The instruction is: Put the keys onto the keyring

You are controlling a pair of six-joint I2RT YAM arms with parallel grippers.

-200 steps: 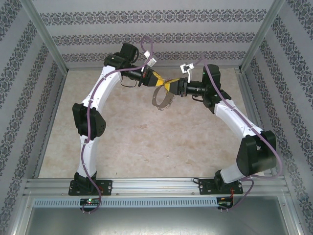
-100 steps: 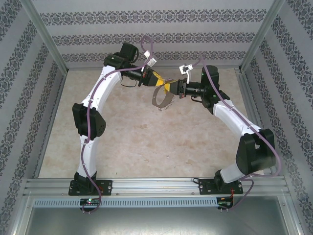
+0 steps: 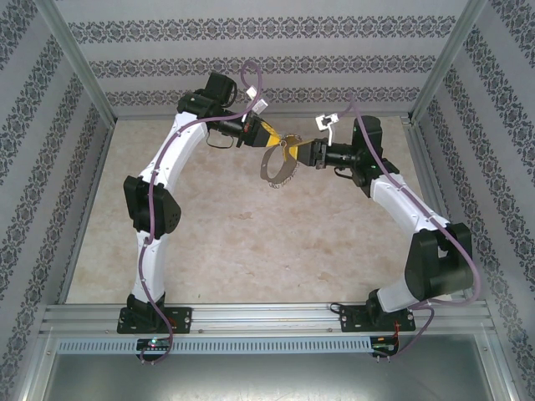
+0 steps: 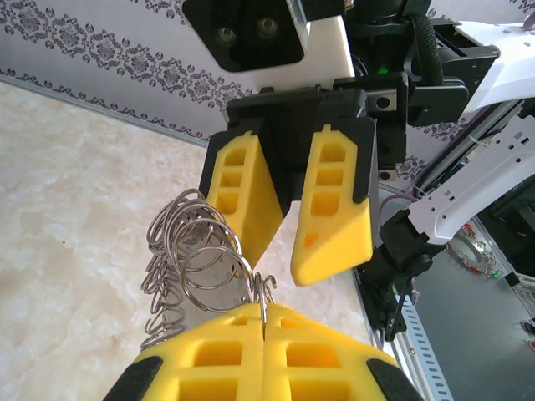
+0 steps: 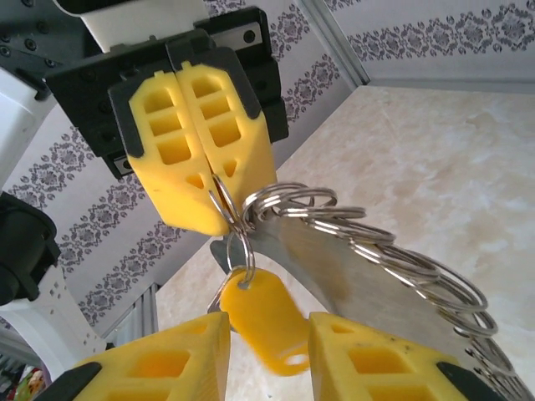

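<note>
Pinching the keyring (image 5: 351,276), left gripper (image 5: 209,219) sits clamped tight; right gripper (image 4: 282,266) gapes around the dangling yellow key (image 5: 259,317); a skewed closing could wrench the ring loose.

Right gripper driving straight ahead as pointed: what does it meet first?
Likely the yellow-headed key hanging between the right gripper's open fingers, then the left gripper shut on the keyring; depth unclear.

Robotics lab test cell: alu-profile frame (image 3: 267,314), wallpaper-print panels (image 3: 267,63), marble-look bench top (image 3: 251,242).
</note>
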